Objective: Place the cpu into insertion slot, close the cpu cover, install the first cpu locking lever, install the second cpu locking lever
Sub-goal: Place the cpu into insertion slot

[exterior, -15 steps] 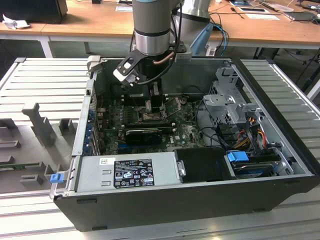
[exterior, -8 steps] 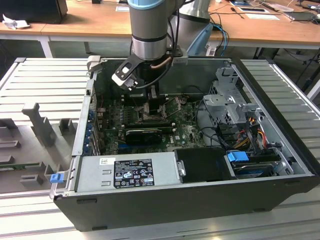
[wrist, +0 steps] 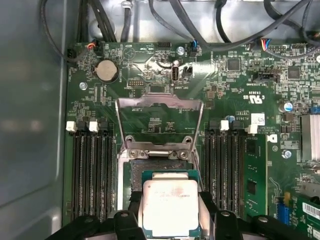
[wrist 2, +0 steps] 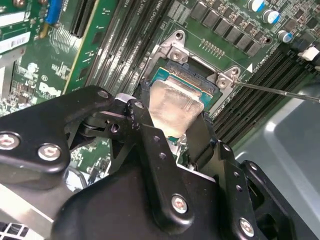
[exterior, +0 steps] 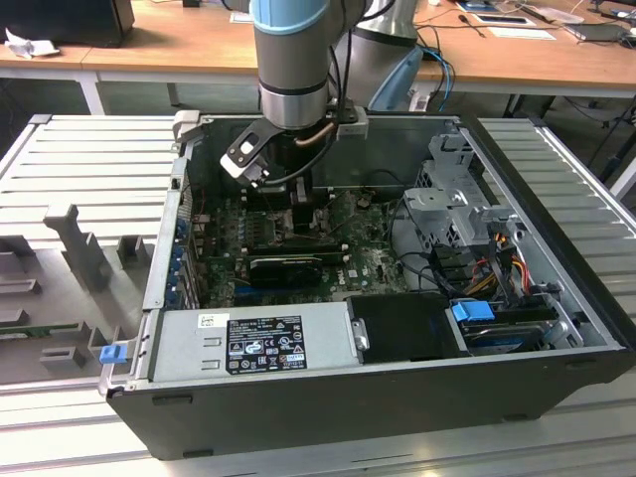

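My gripper [wrist: 169, 196] is low over the motherboard in the open computer case [exterior: 397, 407], shut on the cpu [wrist: 170, 207], a flat silver-topped chip on a green carrier. In the second wrist view the cpu [wrist 2: 176, 102] lies between the two black fingers [wrist 2: 150, 132]. It hangs just over the insertion slot [wrist: 161, 165], whose dark pinned centre shows past the chip's far edge. I cannot tell whether the chip touches the slot. The cpu cover [wrist: 160, 103] stands swung up behind the slot, hinged at its silvery bracket [wrist 2: 176, 46]. A thin lever rod [wrist 2: 280, 92] sticks out sideways.
Black memory slots [wrist: 90, 170] flank the socket on both sides. In the exterior view a long black card [exterior: 288, 264] lies just in front of the arm [exterior: 293, 89], with the power supply [exterior: 258, 343] at the case front. Cables and a drive cage [exterior: 452, 214] sit toward the exterior view's right.
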You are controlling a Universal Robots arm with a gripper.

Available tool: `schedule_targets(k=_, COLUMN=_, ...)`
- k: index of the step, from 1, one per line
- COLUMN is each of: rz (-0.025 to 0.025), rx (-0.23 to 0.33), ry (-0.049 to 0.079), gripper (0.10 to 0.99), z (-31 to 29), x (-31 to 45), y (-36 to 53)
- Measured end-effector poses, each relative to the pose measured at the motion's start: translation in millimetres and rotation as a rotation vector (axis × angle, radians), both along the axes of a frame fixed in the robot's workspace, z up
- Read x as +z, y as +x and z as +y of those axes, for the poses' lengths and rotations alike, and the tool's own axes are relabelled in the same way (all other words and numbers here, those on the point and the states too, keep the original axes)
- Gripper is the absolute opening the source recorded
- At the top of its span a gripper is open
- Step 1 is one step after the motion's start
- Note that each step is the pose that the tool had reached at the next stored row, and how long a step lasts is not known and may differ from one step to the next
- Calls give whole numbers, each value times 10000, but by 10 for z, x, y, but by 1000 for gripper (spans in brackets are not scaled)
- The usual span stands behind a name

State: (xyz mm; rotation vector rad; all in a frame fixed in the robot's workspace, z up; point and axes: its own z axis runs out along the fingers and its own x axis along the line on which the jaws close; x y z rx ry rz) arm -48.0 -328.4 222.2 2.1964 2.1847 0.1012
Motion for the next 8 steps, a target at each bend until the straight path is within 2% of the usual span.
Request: schedule_targets(k=8, rz=0, rx=-34, ry=1, gripper=529, z=55, x=-120, y=3)
